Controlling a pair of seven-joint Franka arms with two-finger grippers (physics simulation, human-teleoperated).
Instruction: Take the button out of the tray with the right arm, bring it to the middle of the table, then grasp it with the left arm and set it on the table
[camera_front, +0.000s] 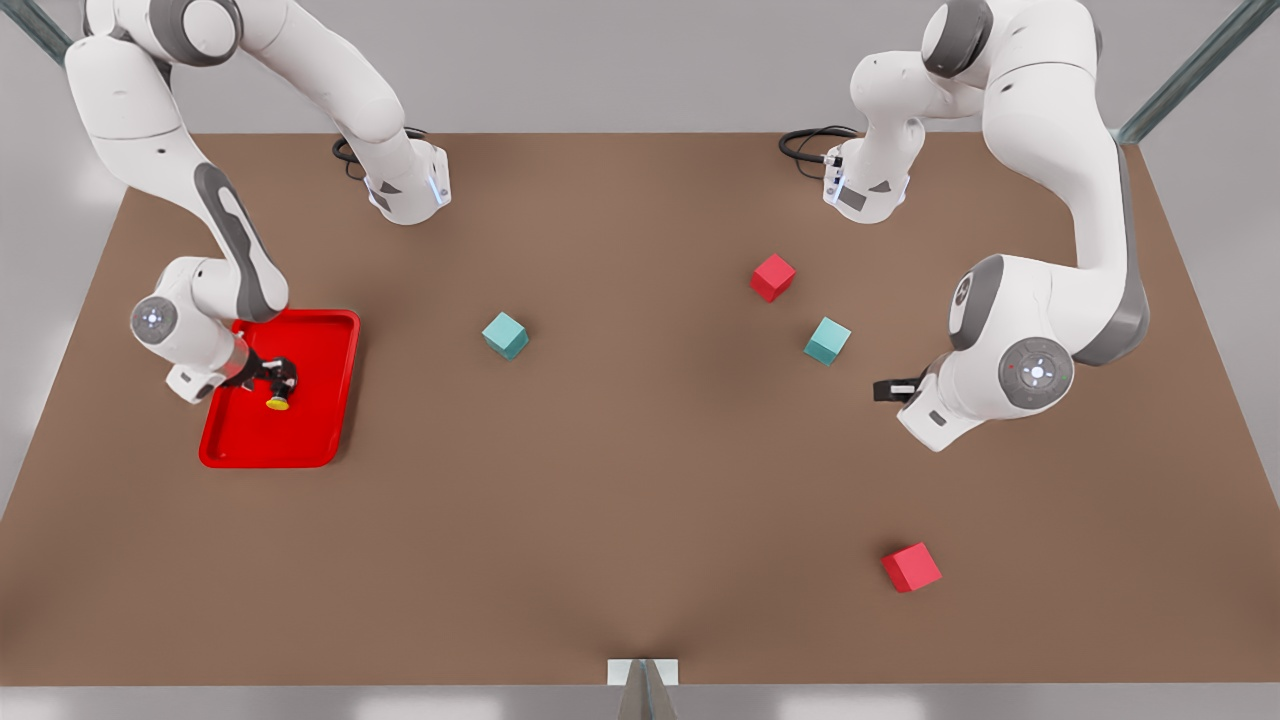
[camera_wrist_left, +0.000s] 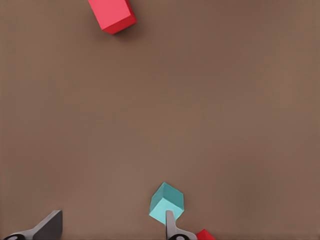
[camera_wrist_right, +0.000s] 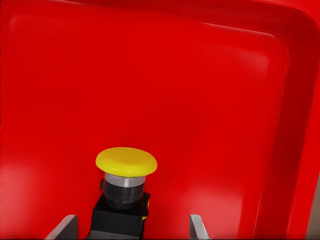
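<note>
The brown table (camera_front: 640, 480) spreads under both of my arms, the widest surface here. My right arm (camera_front: 200, 200) reaches down on the front view's left into the red tray (camera_front: 300, 440), which lies flat on the table near that side's edge. My left arm (camera_front: 1060, 270) waits on the front view's right, bent low above bare tabletop. Four cubes sit loose on the table: a teal cube (camera_front: 506, 335) near the middle, a red cube (camera_front: 773, 277) and a second teal cube (camera_front: 828, 341) close together toward the left arm, and another red cube (camera_front: 911, 567) well apart, nearer the front edge. My right gripper (camera_front: 280, 385) hangs inside the tray with its fingers spread wide; in the right wrist view the two grey fingertips (camera_wrist_right: 65, 227) stand either side of the button's dark base with red tray floor showing in the gap on one side, so they have hold of nothing. My left gripper (camera_front: 885, 390) points toward the table's middle, its fingers also parted and empty; the left wrist view shows one fingertip (camera_wrist_left: 47, 227) well away from the other, with the teal cube just past it. The button (camera_front: 278, 401) lies on its side on the tray floor, yellow cap toward the front edge, between my right fingers
</note>
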